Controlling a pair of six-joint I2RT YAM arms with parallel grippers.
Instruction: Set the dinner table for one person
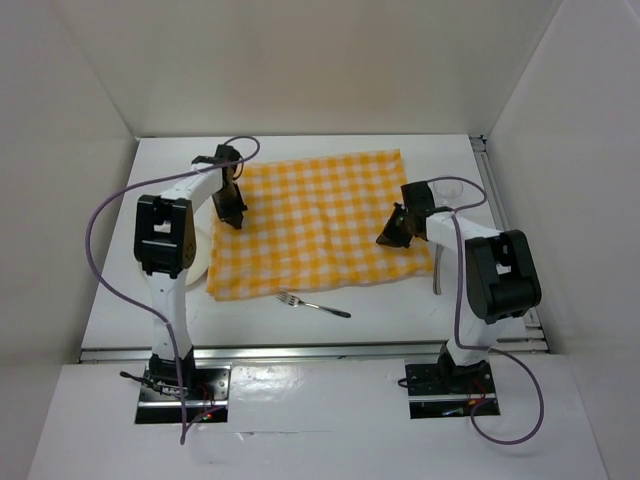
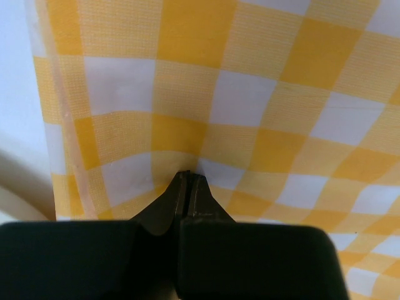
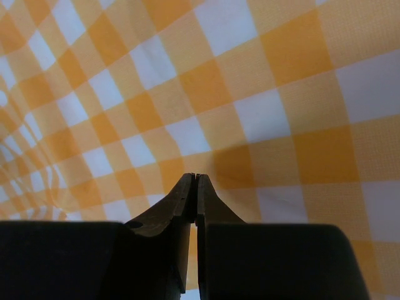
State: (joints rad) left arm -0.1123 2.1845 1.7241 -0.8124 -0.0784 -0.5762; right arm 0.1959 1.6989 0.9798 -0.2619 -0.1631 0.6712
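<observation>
The flat white table (image 1: 400,312) is carrying a woven checked cloth (image 1: 320,215) at its centre. The left gripper (image 1: 235,220) is pinching the cloth's puckered 9 o'clock edge, and the right gripper (image 1: 386,239) is pinching the 3 o'clock edge. A round plate (image 1: 199,257) is lying at 8, partly under the cloth. A metal fork (image 1: 312,303) is lying at 6, a knife (image 1: 438,272) at 4 and a clear glass (image 1: 451,189) at 2.

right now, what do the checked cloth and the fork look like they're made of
The checked cloth: woven fabric, matte; fine weave and soft puckers show in the wrist views. The fork: probably metal, its tines glinting silver; the handle looks darker, material unclear.
</observation>
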